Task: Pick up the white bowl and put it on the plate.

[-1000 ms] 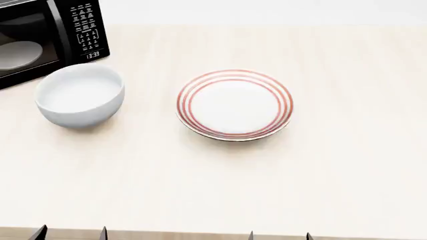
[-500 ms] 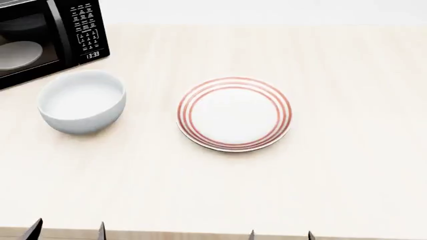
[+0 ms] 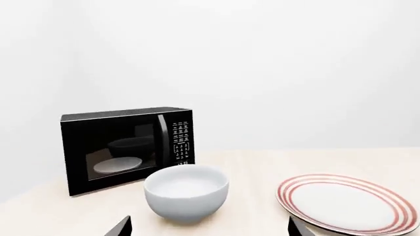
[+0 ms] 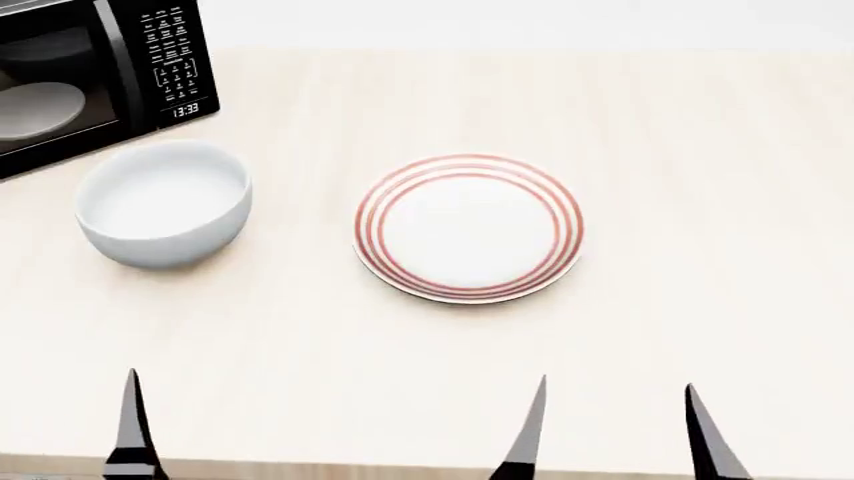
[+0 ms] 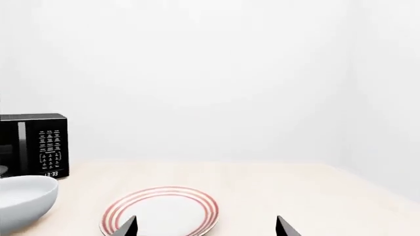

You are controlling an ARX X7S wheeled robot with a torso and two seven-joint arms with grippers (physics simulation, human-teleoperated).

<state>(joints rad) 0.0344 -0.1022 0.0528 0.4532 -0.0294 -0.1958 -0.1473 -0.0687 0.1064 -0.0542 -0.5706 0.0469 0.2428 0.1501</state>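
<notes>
From the left wrist, the bowl (image 3: 186, 191) stands just before the microwave (image 3: 127, 149), well apart from the plate (image 3: 346, 203); the left gripper (image 3: 208, 227) is spread wide and empty, and reaching too far could knock the microwave. From the head, the right gripper (image 4: 617, 432) is also open and empty. From the right wrist, plate (image 5: 161, 211) lies near; a stray sweep could shove it.

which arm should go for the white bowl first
Left. The white bowl sits at the table's left, roughly ahead of the left gripper, whose fingers frame it. The right gripper faces the plate, farther from the bowl.
</notes>
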